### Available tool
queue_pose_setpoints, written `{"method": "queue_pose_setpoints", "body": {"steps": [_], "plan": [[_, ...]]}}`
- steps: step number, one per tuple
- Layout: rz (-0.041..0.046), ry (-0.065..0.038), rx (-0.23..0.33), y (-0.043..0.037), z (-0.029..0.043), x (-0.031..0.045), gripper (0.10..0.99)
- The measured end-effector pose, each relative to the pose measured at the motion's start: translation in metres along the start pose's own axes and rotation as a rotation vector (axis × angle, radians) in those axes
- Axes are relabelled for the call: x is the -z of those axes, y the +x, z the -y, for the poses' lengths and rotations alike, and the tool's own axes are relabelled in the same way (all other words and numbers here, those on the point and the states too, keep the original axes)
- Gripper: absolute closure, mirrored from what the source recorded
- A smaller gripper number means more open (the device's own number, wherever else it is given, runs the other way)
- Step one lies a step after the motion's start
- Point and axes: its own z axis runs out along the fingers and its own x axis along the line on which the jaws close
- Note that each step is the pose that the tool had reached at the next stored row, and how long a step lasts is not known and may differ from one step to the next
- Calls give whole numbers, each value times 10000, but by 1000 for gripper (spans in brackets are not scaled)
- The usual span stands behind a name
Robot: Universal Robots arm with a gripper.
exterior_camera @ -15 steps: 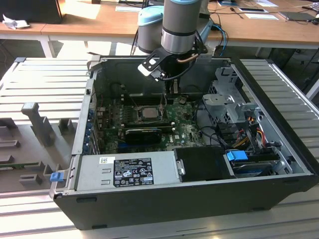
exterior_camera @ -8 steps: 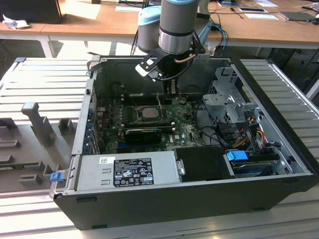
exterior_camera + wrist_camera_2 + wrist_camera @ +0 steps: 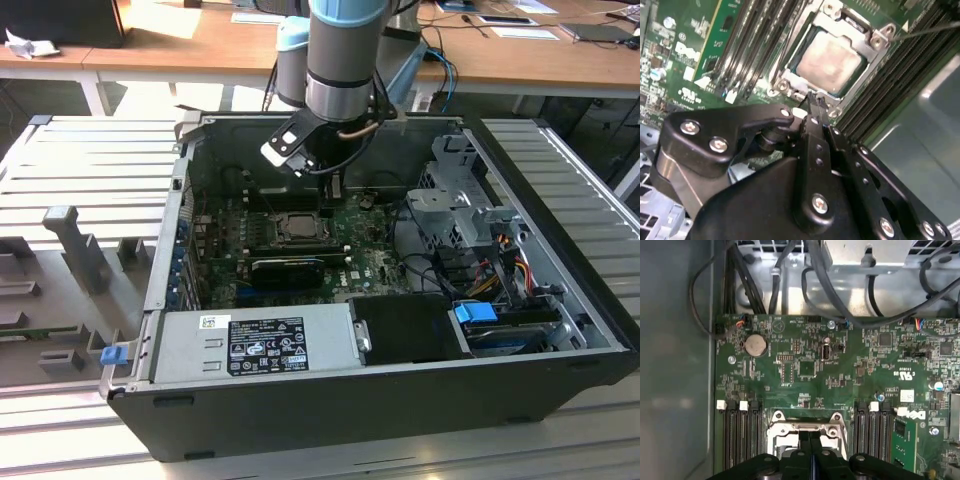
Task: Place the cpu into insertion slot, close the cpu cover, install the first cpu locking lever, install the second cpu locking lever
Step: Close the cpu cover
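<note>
The cpu (image 3: pixel 832 62), a square chip with a dull silver top, lies in the insertion slot (image 3: pixel 300 228) on the green motherboard. The silver cpu cover (image 3: pixel 875 40) lies flat around it, framing the chip in its window. A thin metal lever rod (image 3: pixel 925 31) runs past the socket's corner. My gripper (image 3: pixel 815 101) is shut, its black fingers pressed together with nothing between them, the tips right at the socket's edge beside a cover tab. In the first wrist view the gripper (image 3: pixel 810 440) stands over the socket's silver rim (image 3: pixel 785 429). In the exterior view the gripper (image 3: pixel 335 190) hangs just behind the socket.
Long black memory slots (image 3: pixel 742 432) flank the socket on both sides. A long black card (image 3: pixel 290 268) lies in front of it, then the power supply (image 3: pixel 255 340). The drive cage (image 3: pixel 470 200) and cables (image 3: pixel 500 260) fill the exterior view's right. The case walls (image 3: pixel 170 230) enclose everything.
</note>
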Motion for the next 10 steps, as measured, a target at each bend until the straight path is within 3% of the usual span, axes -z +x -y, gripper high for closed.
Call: {"method": "queue_pose_setpoints", "body": {"steps": [3, 4, 10], "plan": [[-1, -4, -1, 3, 139, 0, 980], [0, -7, -2, 5, 215, 1, 980], [-1, -6, -1, 7, 313, 1, 980]]}}
